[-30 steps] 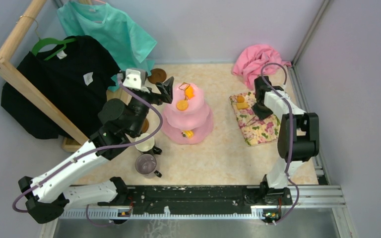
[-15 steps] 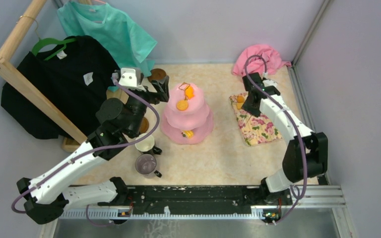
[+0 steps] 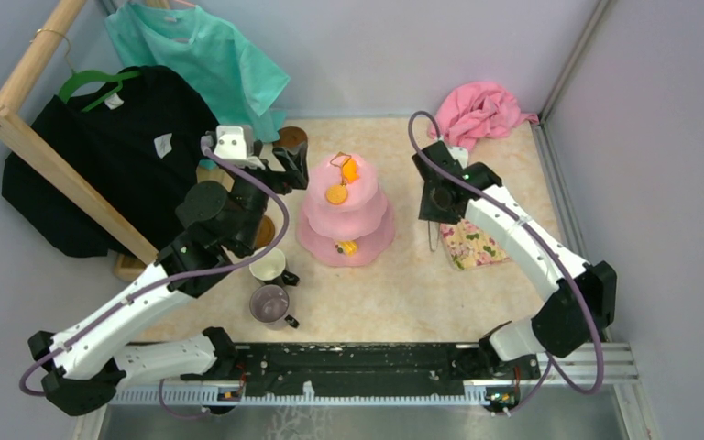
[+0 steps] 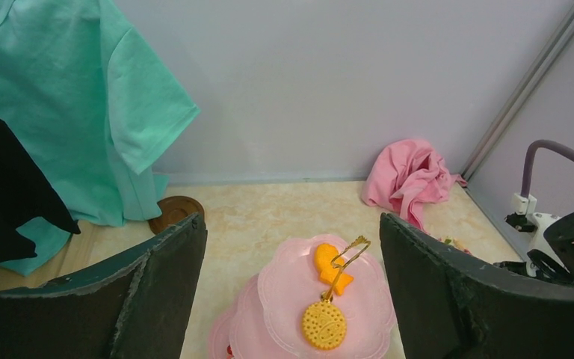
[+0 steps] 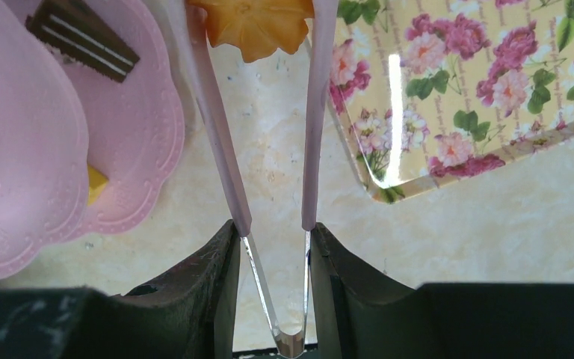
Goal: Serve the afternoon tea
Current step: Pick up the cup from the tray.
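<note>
The pink three-tier cake stand point(image 3: 316, 240) stands mid-table with a gold loop point(image 4: 347, 254) on top. Its top plate point(image 4: 291, 284) carries a round yellow biscuit point(image 4: 323, 324) and an orange fish-shaped snack point(image 4: 326, 262). My left gripper point(image 3: 291, 167) hovers open just left of the stand's top. My right gripper point(image 3: 440, 197) is shut on pink-handled tongs point(image 5: 224, 149), which pinch an orange snack point(image 5: 258, 26) between the stand and the floral mat point(image 5: 463, 90). A brown snack point(image 5: 82, 41) lies on a lower tier. A white mug point(image 3: 269, 266) and a grey-purple mug point(image 3: 270, 302) stand near left.
A wooden rack point(image 3: 46, 156) with a black shirt and a teal shirt point(image 3: 211, 55) fills the left side. A brown saucer point(image 3: 291, 139) lies behind the left gripper. A pink cloth point(image 3: 477, 108) sits in the back right corner. Walls close the back and right.
My right arm has swung left from over the floral mat to beside the cake stand, tongs and orange snack with it. My left gripper has drawn slightly back to the left.
</note>
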Motion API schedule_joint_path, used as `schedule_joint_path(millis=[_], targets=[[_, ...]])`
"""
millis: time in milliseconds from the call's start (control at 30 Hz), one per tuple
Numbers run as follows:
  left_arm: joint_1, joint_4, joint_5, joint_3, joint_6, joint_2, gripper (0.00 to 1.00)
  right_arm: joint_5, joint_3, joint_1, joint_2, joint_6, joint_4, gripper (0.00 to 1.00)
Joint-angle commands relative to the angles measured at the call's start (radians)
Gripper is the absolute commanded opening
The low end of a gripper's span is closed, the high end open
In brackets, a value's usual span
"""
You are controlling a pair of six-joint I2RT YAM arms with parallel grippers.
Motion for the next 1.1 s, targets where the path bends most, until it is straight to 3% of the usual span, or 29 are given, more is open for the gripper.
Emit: schedule_joint_path(millis=[0, 533, 1067], targets=[[0.007, -0.043, -0.027, 0.039, -0.046, -0.028, 0.90, -0.014, 0.060, 0.062, -0.034, -0.013, -0.047, 0.15], [0.007, -0.102, -0.118, 0.073, 0.004, -0.010, 0.90, -0.010, 0.223, 0.405, 0.149, 0.076, -0.136, 0.15], [0.008, -0.219, -0.178, 0.076, -0.058, -0.079, 0.90, -0.031, 0.404, 0.508, 0.364, 0.105, -0.132, 0.15]])
